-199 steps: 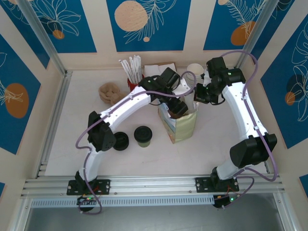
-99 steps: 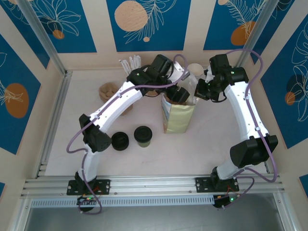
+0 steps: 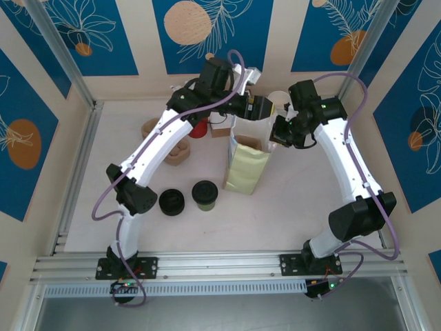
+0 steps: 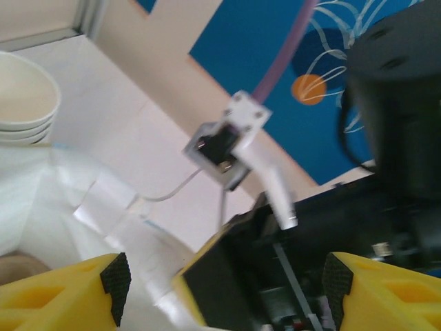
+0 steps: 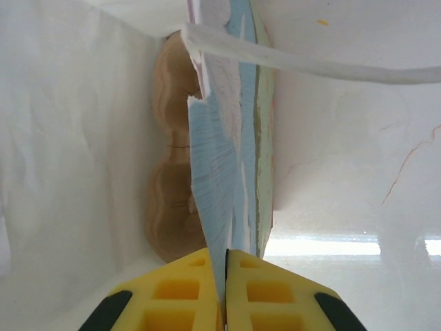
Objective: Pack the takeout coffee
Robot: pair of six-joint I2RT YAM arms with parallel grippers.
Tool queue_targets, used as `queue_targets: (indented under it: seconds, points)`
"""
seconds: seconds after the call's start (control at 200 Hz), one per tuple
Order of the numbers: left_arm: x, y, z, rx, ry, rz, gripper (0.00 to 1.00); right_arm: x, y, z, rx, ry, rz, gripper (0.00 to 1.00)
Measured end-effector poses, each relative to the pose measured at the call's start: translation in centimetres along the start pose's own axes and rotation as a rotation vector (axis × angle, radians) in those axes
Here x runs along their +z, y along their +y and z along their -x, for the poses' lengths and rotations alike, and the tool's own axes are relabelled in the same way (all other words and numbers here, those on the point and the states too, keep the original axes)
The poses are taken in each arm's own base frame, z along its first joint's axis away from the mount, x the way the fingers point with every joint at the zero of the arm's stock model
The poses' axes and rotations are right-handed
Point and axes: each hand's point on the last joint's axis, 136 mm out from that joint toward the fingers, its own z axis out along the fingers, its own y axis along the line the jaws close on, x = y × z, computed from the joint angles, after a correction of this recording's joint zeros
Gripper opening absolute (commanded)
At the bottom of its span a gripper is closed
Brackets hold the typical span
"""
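step: getting the paper bag (image 3: 247, 169) opened up for the coffee, i'd say; the cup is not in it yet.
right hand (image 5: 226, 276): clenched, its yellow pads pressed together on the bag's top edge, with a thin fold of blue-and-white paper pinched between them.
left hand (image 4: 224, 286): released, fingers spread wide with nothing gripped. it hovers at the bag's mouth, just beside the right hand.
bag: upright on the surface (image 3: 296, 207), mouth up, standing between the two arms.
takeout coffee (image 3: 204, 194): standing on the surface to the left of the bag and apart from it, black lid on, with no hand near it.
beside it: an all-black lid piece (image 3: 172, 202), just to the cup's left.
next move: as i judge it, the left hand must leave the bag mouth, drop to the cup and close round its sides. the right hand's pinch should hold the mouth wide enough for the cup to go in upright.
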Motion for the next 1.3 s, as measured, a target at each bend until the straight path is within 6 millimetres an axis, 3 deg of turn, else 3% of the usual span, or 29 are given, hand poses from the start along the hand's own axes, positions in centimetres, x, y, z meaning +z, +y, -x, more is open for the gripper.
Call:
queue_targets:
  seconds: [0.145, 0.255, 0.355, 0.535, 0.695, 0.86, 1.125, 1.205, 1.3]
  points:
    - [-0.3, -1.5, -0.2, -0.059, 0.03, -0.103, 0.74, 0.3, -0.2, -0.4, 0.015, 0.002, -0.021, 0.11]
    - [-0.6, -1.9, -0.4, -0.075, 0.048, -0.139, 0.74, 0.4, -0.4, -0.7, 0.026, -0.001, -0.039, 0.19]
    - [-1.1, -1.2, -0.3, -0.09, 0.052, -0.126, 0.74, 0.3, -0.2, -0.9, 0.034, -0.008, -0.046, 0.33]
    - [-4.1, 1.4, 0.7, -0.11, 0.019, -0.029, 0.74, -0.7, 0.0, -1.3, 0.069, -0.028, -0.037, 0.46]
    - [-7.6, 1.1, 1.6, -0.073, -0.022, 0.033, 0.74, -2.7, 0.1, -2.0, 0.1, -0.039, -0.027, 0.49]
    - [-9.5, -0.1, 1.7, -0.034, -0.037, 0.051, 0.74, -6.5, 0.4, -1.9, 0.12, -0.097, 0.012, 0.54]
    - [-9.6, 1.0, 0.2, -0.054, 0.002, 0.094, 0.74, -12.0, 0.5, 1.0, 0.119, -0.255, 0.083, 0.57]
    - [-9.5, 1.4, -0.1, -0.062, 0.014, 0.105, 0.74, -12.1, 1.2, 2.2, 0.093, -0.263, 0.104, 0.57]
    - [-9.6, 1.6, -0.5, -0.058, 0.022, 0.117, 0.74, -10.5, 2.2, 4.3, 0.056, -0.24, 0.114, 0.58]
